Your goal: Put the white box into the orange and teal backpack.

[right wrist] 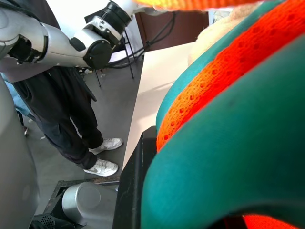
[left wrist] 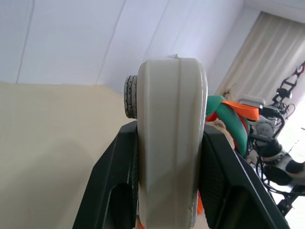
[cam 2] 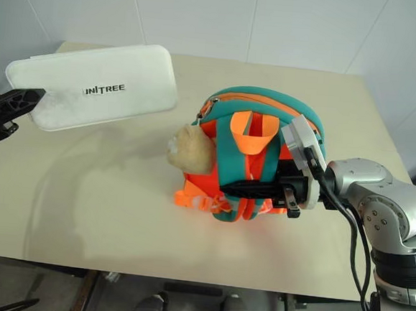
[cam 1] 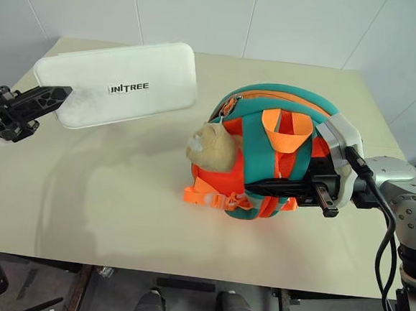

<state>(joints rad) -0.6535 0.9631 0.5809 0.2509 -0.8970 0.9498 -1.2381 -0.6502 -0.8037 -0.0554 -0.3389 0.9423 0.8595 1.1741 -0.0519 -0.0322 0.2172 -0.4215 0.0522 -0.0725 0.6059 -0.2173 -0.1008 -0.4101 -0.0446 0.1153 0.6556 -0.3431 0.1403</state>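
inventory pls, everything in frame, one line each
white box: 1, white with dark lettering, held above the table's left side by one end
orange and teal backpack: 1, orange with teal trim, on the table right of centre
plush: 1, beige, on the backpack's left side
table: 1, cream top, under everything
person: 1, dark clothes, white shoes, standing beside the table
left gripper: 1, black, shut on the white box
right gripper: 1, black, shut on a backpack strap

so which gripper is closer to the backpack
Right. The right gripper is shut on a teal strap of the backpack; the left gripper holds the white box up, well off to the backpack's left.
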